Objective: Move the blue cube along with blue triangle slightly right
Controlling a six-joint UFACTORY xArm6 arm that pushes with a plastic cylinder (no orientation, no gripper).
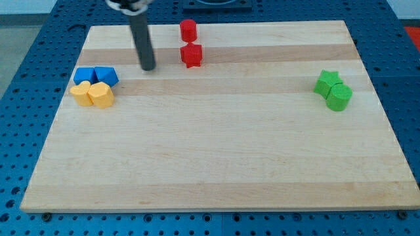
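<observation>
Two blue blocks sit side by side at the view's left on the wooden board: the blue cube [84, 75] on the left and the blue triangle [105, 75] touching it on the right. My tip [148, 67] rests on the board to the right of the blue triangle, a short gap away and slightly higher in the view. The rod rises from it toward the view's top.
A yellow heart [81, 94] and a yellow hexagon block [101, 94] sit just below the blue pair, touching them. A red cylinder [188, 29] and a red star [191, 56] are near the top centre. A green star [327, 82] and a green cylinder [339, 98] are at the right.
</observation>
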